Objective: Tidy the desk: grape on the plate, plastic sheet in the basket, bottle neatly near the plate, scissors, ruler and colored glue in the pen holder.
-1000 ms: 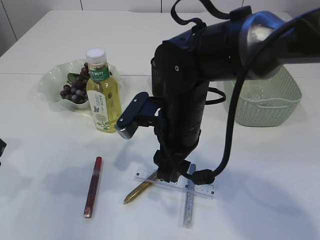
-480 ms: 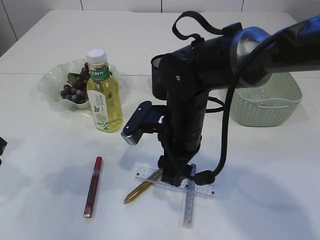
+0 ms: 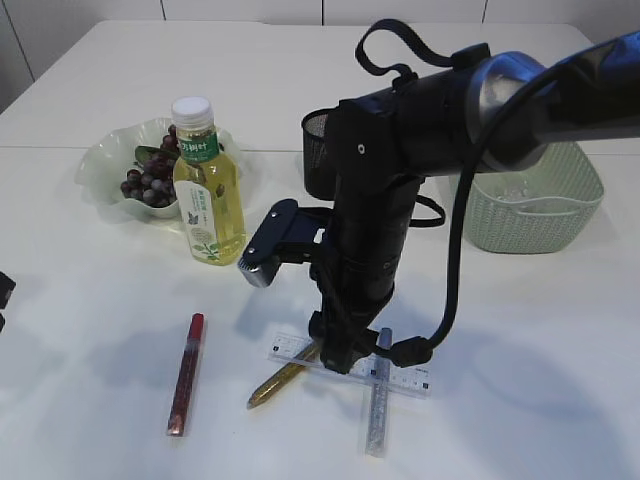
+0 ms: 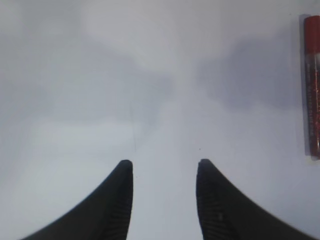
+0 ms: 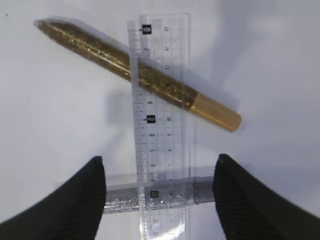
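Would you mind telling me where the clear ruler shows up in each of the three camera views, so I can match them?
Exterior view: the clear ruler lies low in the middle, under the right arm, across two glue pens.
Left wrist view: not in it; only a red glue pen at the right edge.
Right wrist view: it runs top to bottom through the centre.
Shared landmark: the gold glue pen beneath the ruler.

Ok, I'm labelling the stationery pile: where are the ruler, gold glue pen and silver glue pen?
ruler point(image 5: 161, 75): right wrist view, on its clear middle.
gold glue pen point(image 5: 85, 46): right wrist view, on its glittery barrel.
silver glue pen point(image 3: 378, 405): exterior view, on its lower barrel.
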### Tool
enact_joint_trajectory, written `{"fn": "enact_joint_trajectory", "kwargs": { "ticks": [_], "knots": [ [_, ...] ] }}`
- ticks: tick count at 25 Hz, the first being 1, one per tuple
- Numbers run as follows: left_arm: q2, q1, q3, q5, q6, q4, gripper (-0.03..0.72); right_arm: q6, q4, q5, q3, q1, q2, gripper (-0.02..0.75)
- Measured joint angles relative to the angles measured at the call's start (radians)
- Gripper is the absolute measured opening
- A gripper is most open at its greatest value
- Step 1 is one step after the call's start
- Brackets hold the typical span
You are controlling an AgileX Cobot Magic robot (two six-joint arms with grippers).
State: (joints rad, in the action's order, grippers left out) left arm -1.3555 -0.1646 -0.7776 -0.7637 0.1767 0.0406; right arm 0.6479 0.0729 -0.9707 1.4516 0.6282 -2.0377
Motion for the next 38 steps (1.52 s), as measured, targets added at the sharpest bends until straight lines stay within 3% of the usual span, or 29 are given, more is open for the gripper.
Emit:
{"fn": "enact_joint_trajectory", "kwargs": {
  "ticks": [9,25,38],
  "knots": [
    [0.000,0.000,0.000,0.004,0.000,0.000,0.300,0.011,0.016,0.013,0.000,0.000,-0.046,0.566],
    [0.000,0.000,0.000,0.004,0.000,-0.003,0.299,0.009,0.002,0.054,0.000,0.000,-0.087,0.563],
    [0.000,0.000,0.000,0.015,0.000,-0.007,0.299,0.008,0.002,0.058,0.000,0.000,-0.087,0.398]
  ]
}}
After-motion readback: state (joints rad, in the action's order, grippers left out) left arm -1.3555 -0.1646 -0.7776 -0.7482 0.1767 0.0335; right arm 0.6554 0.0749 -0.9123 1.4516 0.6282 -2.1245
